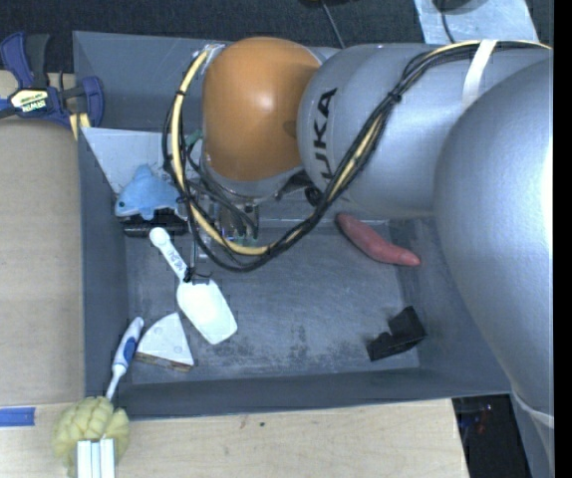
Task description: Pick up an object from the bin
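Toward ten o'clock in the bin (306, 319) the gripper (228, 229) hangs near a white scoop (204, 310); nothing lifted yet; whether it's apart or closed, I can't tell.

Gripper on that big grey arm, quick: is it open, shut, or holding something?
Gripper: cannot be told; the orange wrist cover sits over it, at the upper left of the grey metal bin, beside a white plastic scoop.
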`<action>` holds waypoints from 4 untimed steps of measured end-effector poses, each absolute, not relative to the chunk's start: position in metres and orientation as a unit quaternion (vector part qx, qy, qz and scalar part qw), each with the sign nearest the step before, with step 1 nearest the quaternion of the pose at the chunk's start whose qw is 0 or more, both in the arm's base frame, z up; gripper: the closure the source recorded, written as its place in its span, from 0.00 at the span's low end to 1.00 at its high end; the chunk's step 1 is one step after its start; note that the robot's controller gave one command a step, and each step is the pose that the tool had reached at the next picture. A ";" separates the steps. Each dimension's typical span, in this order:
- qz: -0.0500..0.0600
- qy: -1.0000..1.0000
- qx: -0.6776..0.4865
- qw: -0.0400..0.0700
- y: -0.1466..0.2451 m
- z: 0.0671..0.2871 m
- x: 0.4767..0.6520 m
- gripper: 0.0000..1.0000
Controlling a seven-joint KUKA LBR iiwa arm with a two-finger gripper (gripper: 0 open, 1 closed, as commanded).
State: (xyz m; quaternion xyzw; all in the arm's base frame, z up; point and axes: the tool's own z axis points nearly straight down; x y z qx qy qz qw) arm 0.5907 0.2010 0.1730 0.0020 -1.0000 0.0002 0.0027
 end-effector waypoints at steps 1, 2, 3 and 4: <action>-0.001 -1.000 0.000 -0.001 0.200 0.178 0.593 0.00; -0.001 -0.985 -0.172 0.002 0.198 0.069 0.593 0.00; -0.002 -0.993 -0.122 -0.003 0.197 0.105 0.601 0.00; 0.000 -0.977 -0.214 0.000 0.153 0.100 0.592 0.00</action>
